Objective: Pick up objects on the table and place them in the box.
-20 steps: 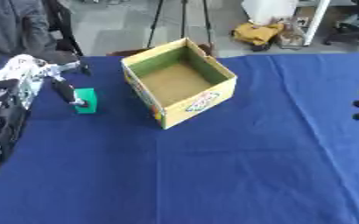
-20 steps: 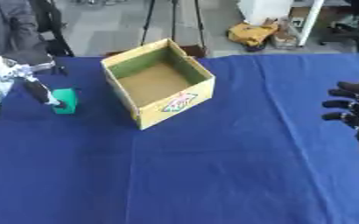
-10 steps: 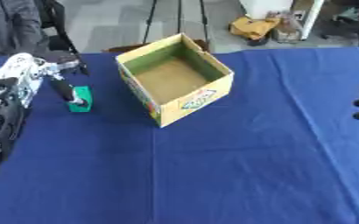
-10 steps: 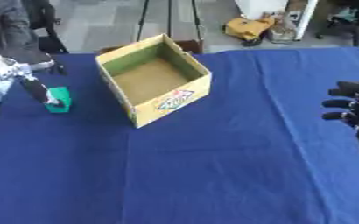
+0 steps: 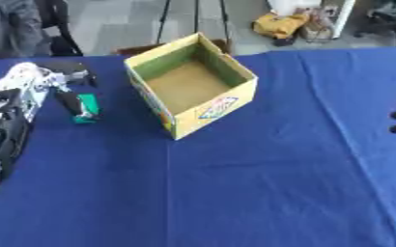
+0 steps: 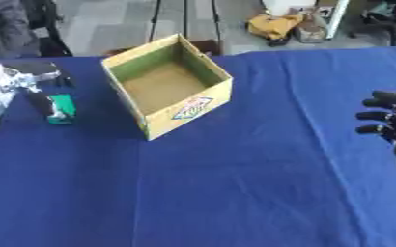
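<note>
left hand [image 5: 45, 84]: we are reaching at the green object [image 5: 87, 107], fingers touching it, closure unclear | object: lying on the blue table [image 5: 235, 183], left of the open box [image 5: 191, 84] | right hand [image 6: 391, 120]: idling far right, fingers relaxed, well apart

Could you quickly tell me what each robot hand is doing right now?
Left robot hand: at the green object, fingers on it; a closed grip cannot be told.
Right robot hand: open, holding nothing.
</note>
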You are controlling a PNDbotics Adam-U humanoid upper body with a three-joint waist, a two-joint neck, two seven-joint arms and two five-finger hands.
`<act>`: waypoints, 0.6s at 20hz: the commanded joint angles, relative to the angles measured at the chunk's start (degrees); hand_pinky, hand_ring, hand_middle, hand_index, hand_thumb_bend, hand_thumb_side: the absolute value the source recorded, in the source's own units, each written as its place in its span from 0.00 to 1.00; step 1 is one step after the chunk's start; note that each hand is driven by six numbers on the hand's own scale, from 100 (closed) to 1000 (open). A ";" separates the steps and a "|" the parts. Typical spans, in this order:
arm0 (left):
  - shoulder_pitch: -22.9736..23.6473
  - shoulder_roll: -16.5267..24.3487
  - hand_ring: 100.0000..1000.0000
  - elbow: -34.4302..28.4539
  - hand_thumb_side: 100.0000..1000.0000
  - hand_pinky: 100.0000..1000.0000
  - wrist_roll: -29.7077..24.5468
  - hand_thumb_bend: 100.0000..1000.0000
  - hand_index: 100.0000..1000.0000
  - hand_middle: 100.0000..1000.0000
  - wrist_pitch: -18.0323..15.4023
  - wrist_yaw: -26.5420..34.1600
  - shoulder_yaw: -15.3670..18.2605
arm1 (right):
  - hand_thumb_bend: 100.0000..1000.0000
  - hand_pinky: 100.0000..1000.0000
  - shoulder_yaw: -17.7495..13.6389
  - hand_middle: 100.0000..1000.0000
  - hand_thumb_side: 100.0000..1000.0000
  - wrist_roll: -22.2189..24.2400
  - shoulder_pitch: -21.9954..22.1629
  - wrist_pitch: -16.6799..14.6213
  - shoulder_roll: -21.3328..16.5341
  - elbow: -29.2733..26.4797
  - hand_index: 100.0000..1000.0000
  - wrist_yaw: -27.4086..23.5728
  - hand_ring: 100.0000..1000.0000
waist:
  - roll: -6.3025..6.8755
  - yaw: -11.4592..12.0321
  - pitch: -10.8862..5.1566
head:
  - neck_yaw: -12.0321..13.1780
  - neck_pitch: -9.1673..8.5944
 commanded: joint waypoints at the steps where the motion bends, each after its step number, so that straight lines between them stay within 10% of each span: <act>1: -1.34 2.35 0.72 -0.54 0.18 0.69 -0.22 0.57 0.77 0.69 -0.44 -0.26 0.64 | 0.00 0.55 -0.55 0.68 0.88 0.16 -0.80 -0.15 -1.11 -0.75 0.79 0.61 0.66 | -0.14 -0.04 -0.67 | 0.06 -0.49; 12: -1.13 3.49 0.72 -0.54 0.19 0.69 -2.59 0.58 0.77 0.69 -0.79 -0.69 0.79 | 0.00 0.55 -0.62 0.68 0.88 0.29 -0.67 -0.20 -1.13 -0.59 0.79 0.62 0.66 | -0.25 0.40 -0.93 | -0.06 -0.34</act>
